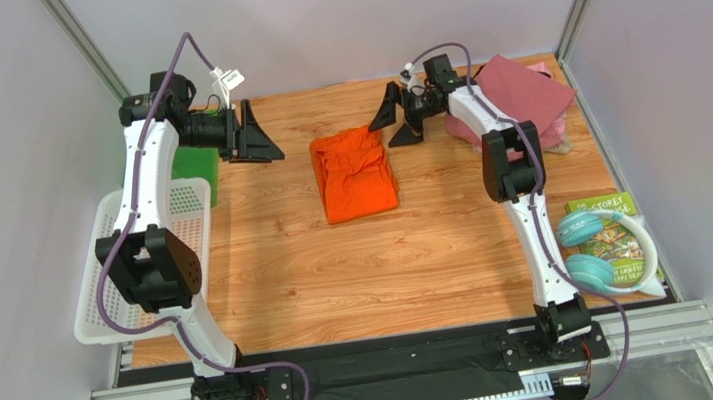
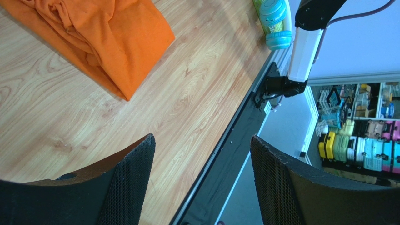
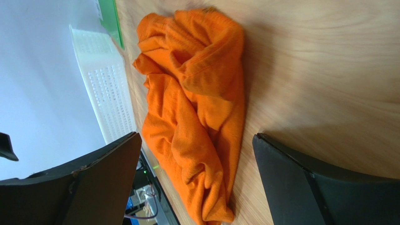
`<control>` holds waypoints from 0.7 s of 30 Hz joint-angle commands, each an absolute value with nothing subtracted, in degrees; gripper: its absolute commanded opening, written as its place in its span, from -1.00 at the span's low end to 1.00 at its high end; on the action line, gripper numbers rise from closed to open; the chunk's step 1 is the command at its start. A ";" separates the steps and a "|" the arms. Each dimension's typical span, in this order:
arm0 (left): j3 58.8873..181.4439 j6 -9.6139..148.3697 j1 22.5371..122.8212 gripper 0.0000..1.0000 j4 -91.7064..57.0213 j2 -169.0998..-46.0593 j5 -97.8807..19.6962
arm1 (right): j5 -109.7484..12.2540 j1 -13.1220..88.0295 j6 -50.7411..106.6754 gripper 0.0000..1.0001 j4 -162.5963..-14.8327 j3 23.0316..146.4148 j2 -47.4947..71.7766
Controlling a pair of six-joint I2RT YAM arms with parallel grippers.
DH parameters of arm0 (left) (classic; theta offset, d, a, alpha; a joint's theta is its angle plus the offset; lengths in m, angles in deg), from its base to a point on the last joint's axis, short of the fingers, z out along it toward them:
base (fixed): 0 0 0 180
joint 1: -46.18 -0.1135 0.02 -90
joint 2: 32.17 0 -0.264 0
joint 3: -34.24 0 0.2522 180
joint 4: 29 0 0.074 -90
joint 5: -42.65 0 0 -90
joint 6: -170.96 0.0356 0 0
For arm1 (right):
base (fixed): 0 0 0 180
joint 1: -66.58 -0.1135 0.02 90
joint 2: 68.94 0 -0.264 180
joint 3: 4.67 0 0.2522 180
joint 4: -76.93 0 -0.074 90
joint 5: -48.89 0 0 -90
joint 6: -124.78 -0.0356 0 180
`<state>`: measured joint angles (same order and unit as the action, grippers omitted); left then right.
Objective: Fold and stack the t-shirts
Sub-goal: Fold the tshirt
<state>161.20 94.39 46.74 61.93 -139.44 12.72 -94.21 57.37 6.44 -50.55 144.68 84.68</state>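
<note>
Wooden table point(image 1: 361, 264), left gripper point(image 1: 258, 135), right gripper point(image 1: 395, 125) outstretched, flanking orange t-shirt point(image 1: 354, 173)

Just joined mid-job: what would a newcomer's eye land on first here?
The bright orange t-shirt lies rumpled mid-table, flanked by the open left hand and open right hand, the left clear of it, the right low over its far right corner. At the far right corner a folded maroon t-shirt sits on a pink t-shirt; a white basket sits at the left edge.

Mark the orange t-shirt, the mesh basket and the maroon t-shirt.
orange t-shirt point(image 1: 356, 173): top view, cloth's middle.
mesh basket point(image 1: 189, 198): top view, far right corner.
maroon t-shirt point(image 1: 528, 90): top view, upper face.
</note>
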 commanded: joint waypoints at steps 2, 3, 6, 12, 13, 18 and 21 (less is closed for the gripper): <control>162.87 96.51 46.53 0.60 67.38 -139.49 15.66 | -91.82 52.08 11.93 1.00 -47.91 140.50 85.75; 162.78 96.69 46.53 0.60 67.47 -139.49 15.66 | -91.91 51.12 12.28 1.00 -47.83 139.96 85.66; 162.69 96.86 46.53 0.60 67.64 -139.05 15.75 | -91.64 49.54 13.07 1.00 -47.82 137.24 84.78; 162.78 96.78 46.53 0.60 67.73 -138.87 16.19 | -92.25 47.60 13.52 0.77 -49.31 130.13 82.06; 162.87 96.78 46.53 0.60 67.73 -138.79 16.19 | -92.52 47.42 12.99 0.59 -50.02 129.24 82.06; 163.31 97.39 46.44 0.60 68.43 -137.64 16.02 | -91.64 45.14 13.94 0.06 -48.53 126.43 83.28; 163.57 97.57 46.44 0.59 68.87 -137.20 16.10 | -90.60 44.61 13.34 0.06 -48.79 125.11 82.50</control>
<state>161.31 94.85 46.74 61.95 -139.44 13.90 -100.20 46.42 10.01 -51.25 128.77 79.85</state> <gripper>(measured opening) 0.800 0.528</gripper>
